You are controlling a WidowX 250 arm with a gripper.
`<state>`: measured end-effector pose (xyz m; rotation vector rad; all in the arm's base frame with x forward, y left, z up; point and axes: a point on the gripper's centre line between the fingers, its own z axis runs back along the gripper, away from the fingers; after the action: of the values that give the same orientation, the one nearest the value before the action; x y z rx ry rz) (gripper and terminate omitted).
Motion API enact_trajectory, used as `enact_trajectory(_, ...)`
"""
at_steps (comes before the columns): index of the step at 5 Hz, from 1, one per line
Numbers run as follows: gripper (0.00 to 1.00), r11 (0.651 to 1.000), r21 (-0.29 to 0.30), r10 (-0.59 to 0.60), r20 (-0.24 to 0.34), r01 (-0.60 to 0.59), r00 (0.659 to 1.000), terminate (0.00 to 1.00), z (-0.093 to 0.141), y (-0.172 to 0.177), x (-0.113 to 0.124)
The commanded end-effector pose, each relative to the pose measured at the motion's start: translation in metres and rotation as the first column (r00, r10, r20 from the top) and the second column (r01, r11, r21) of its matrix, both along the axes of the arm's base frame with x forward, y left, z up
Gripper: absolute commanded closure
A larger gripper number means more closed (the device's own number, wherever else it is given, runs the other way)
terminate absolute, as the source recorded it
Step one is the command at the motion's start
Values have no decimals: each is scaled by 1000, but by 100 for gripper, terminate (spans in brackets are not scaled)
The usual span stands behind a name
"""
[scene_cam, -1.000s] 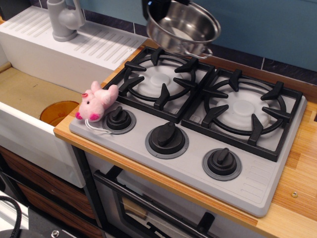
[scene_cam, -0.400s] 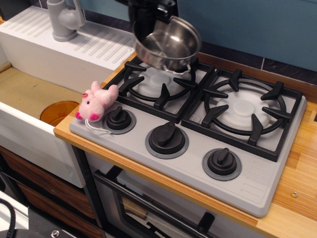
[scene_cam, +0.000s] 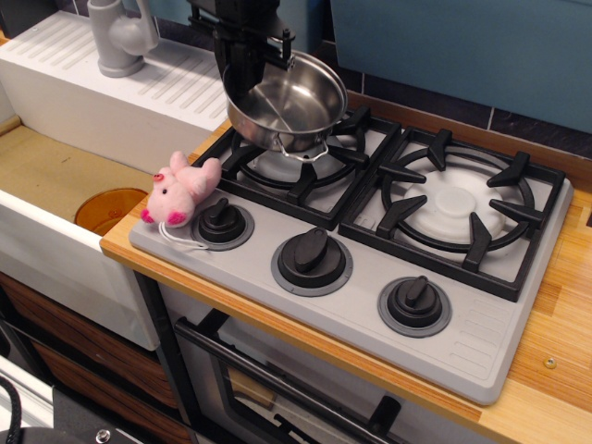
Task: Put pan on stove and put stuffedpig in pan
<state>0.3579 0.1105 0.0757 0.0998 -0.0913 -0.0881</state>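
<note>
Pan [scene_cam: 289,104]: tilted above the stove's [scene_cam: 481,324] left burner, gripped at its rim by the hand [scene_cam: 248,57], not set down.
Stuffedpig [scene_cam: 181,189]: untouched at the stove's 9 o'clock edge.

The pan [scene_cam: 287,102] hangs over the stove's [scene_cam: 370,277] left burner (stuffedpig [scene_cam: 180,190] at front-left corner).

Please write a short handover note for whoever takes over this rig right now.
End effector: shut on the pan's rim, at its back left.
Pan: tilted, held over the left burner of the stove; whether it touches the grate I cannot tell.
Pig: lying at the stove's left front corner, beside the left knob.
Done: pan brought to the stove.
Left: set the pan down level, release, then put the pig in the pan.
</note>
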Motion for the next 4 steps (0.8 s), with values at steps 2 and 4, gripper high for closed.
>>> enact_trajectory(2, 0, 1000, 3, -16, 37, 16, 999, 0, 14, -1, 11)
enact_trajectory(4, 0, 999, 35, -35, -13, 35, 999, 0, 47, -7, 5)
